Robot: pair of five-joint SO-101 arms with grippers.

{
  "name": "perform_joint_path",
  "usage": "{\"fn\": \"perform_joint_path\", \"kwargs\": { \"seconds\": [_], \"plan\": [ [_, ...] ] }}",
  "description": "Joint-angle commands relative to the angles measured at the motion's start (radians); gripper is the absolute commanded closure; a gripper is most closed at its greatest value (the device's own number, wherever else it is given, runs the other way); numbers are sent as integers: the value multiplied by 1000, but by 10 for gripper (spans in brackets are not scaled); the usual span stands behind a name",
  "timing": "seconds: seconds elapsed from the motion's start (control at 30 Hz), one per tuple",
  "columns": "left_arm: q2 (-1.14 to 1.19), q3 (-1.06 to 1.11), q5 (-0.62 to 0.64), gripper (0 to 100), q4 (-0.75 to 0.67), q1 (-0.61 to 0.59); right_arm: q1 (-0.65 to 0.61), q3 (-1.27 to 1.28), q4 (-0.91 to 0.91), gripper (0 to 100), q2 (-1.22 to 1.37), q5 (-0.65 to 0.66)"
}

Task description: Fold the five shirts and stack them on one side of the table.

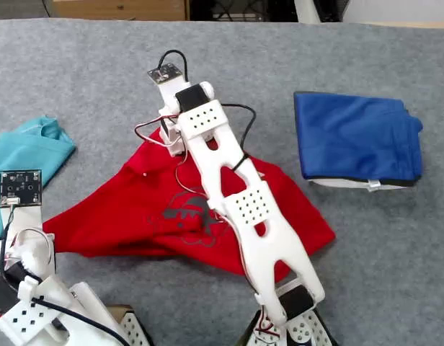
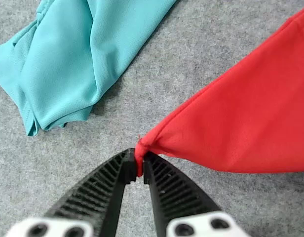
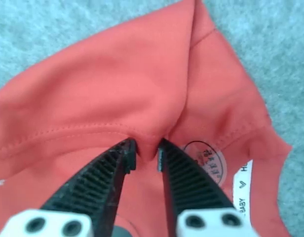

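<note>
Here the red shirt (image 1: 128,209) lies on the worktop (image 1: 99,72) between a teal shirt (image 1: 34,148) and a folded blue shirt (image 1: 355,137). The left gripper (image 2: 140,170) is clamped on its corner. The right gripper (image 3: 147,152) is closing on a fold by the collar, beside a round printed stamp (image 3: 204,159) and a lettered white tag (image 3: 242,190).

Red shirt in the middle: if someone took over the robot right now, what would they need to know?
Left hand: shut on a corner of the red shirt.
Right hand: closing on a fold near its collar.
Red shirt lies unfolded in the middle; teal shirt crumpled on the left side; blue shirt folded on the right side, over something white.
Done: that stack. Left: fold red and teal, stack them there.
</note>
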Motion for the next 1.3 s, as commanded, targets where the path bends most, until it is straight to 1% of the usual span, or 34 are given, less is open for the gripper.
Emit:
{"fn": "perform_joint_path", "kwargs": {
  "seconds": [0.0, 0.07, 0.27, 0.37, 0.53, 0.63, 0.8, 0.9, 1.03, 1.17, 1.2, 1.27],
  "plan": [
    [-11, -8, -5, 971, 0, 4, 41, -47, 9, 941, -15, -9],
    [-11, -7, -5, 971, 0, 4, 61, -50, 9, 986, -15, -5],
    [-11, -5, -2, 971, 0, 4, 118, -56, 11, 985, -21, -12],
    [-11, -12, 5, 971, -18, 4, 130, -54, 11, 985, -73, -11],
    [-11, -38, 180, 971, -193, 12, 137, -54, 11, 985, -275, -12],
    [-11, -105, 262, 971, -262, 71, 140, -56, 11, 985, -440, -12],
    [-11, -275, 428, 971, -339, 237, 150, -56, 2, 985, -745, -14],
    [-11, -381, 516, 971, -419, 314, 152, -56, -34, 985, -923, -14],
    [-2, -518, 548, 970, -516, 383, 152, -56, -143, 985, -1127, -14],
    [0, -665, 545, 968, -512, 412, 176, -47, -255, 985, -1285, -14],
    [0, -705, 545, 955, -486, 412, 187, -45, -281, 985, -1316, -14],
    [0, -792, 545, 904, -388, 414, 209, -45, -325, 985, -1363, -14]
  ]
}}
